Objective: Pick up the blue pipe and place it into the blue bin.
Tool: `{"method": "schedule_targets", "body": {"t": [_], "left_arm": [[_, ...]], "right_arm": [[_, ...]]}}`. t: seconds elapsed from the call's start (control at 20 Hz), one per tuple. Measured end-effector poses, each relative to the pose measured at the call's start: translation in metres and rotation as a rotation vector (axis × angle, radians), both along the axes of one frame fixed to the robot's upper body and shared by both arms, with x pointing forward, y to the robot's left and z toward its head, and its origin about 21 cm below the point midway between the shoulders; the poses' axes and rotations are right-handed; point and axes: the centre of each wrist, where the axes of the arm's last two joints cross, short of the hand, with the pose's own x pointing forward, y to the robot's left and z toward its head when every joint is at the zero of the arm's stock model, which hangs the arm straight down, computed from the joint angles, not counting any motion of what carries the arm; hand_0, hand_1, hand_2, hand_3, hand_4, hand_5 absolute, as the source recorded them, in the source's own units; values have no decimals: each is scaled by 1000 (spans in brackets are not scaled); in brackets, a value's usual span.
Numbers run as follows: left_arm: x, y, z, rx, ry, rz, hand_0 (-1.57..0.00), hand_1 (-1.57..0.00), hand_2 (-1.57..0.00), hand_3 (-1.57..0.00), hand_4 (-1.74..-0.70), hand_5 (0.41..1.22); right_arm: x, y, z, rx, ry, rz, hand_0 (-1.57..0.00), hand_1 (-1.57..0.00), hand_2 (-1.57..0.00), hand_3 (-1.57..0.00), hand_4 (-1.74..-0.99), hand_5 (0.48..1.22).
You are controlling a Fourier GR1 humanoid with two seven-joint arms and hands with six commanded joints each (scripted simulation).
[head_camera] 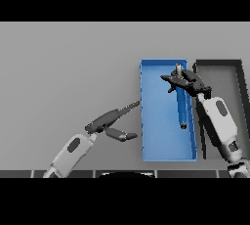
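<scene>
Lowering the pipe into the bin

Blue pipe (181,102) hangs lengthwise inside the blue bin (156,141), toward its three o'clock wall. Right hand (188,82) grips its twelve o'clock end, fingers curled round it. Release seems all that remains. Left hand (112,121) idles at nine o'clock, fingers straight. Dark bin (239,72) sits beyond.

Blue pipe (181,102): thin, straight, blue along its length with a pale grey end at the top and a dark end at the bottom. Sits over the right half of the blue bin (166,153), almost parallel to the long sides, upper part inside the fingers of the right hand (188,83). Blue bin: rectangular, open on top, low walls, long side running away from the robot, right of the middle.
</scene>
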Motion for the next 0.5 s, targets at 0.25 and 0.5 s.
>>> {"method": "schedule_targets", "body": {"t": [0.25, 0.5], "left_arm": [[2, -2, 4, 9, 1, 6, 1, 1, 1, 1, -889, 453], [2, 1, -2, 11, 6, 6, 1, 1, 1, 1, -897, 450]], "right_arm": [[-1, 5, -9, -43, 194, 8, -427, -382, -364, -293, -1242, 1081], [-2, 12, -15, -277, 159, 118, -139, -124, -119, -95, -1131, 857]]}}
